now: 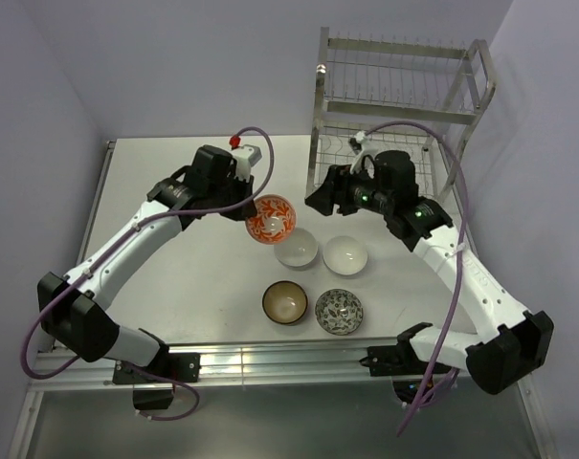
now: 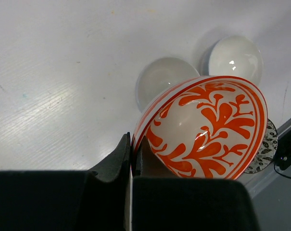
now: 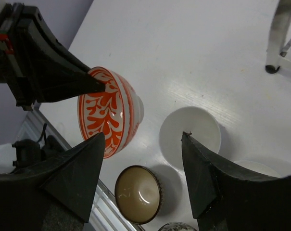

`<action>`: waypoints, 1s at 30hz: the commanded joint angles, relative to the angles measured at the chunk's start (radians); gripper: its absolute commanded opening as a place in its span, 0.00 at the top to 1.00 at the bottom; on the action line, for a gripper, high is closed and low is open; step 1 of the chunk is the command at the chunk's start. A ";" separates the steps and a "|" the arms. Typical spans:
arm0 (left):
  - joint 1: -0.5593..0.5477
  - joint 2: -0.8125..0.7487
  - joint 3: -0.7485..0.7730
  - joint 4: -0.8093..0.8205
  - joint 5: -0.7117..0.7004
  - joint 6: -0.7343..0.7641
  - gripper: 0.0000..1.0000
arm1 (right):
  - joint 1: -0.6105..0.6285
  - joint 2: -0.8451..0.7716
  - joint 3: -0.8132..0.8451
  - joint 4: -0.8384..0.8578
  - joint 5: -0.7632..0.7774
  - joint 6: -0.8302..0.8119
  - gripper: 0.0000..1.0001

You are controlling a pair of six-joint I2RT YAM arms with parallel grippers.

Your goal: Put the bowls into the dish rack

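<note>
Five bowls in view, none in the dish rack. Grips the orange-red patterned bowl by its rim with the left gripper, fingers drawn narrow, one either side of the wall. Holds it lifted off the table and tipped on edge, just beside the left white bowl. Right white bowl next to that one, both upright on the table. Hovers the right gripper close to the raised bowl and in front of the rack's lower tier, jaws spread wide, nothing between them. Nearer the arm bases, side by side and apart: dark brown bowl, tan inside, and grey-white patterned bowl.
</note>
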 commanded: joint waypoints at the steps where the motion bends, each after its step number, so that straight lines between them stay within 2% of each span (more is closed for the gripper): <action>1: -0.006 -0.030 -0.010 0.072 0.016 0.010 1.00 | 0.046 0.006 0.030 -0.016 -0.005 -0.050 0.29; 4: -0.018 -0.029 -0.011 0.063 0.026 0.039 1.00 | 0.091 0.017 -0.006 -0.017 -0.072 -0.037 0.30; 15: -0.124 -0.032 -0.011 0.061 -0.049 0.120 1.00 | 0.174 0.100 -0.060 -0.077 -0.036 -0.099 0.33; 18: -0.141 -0.035 -0.019 0.067 -0.053 0.135 1.00 | 0.185 0.138 -0.042 -0.108 -0.043 -0.107 0.38; 22: -0.170 -0.042 -0.033 0.076 -0.076 0.171 1.00 | 0.195 0.154 -0.039 -0.116 -0.042 -0.112 0.56; 30: -0.187 -0.044 -0.044 0.087 -0.087 0.142 1.00 | 0.201 0.169 -0.043 -0.122 -0.022 -0.081 0.62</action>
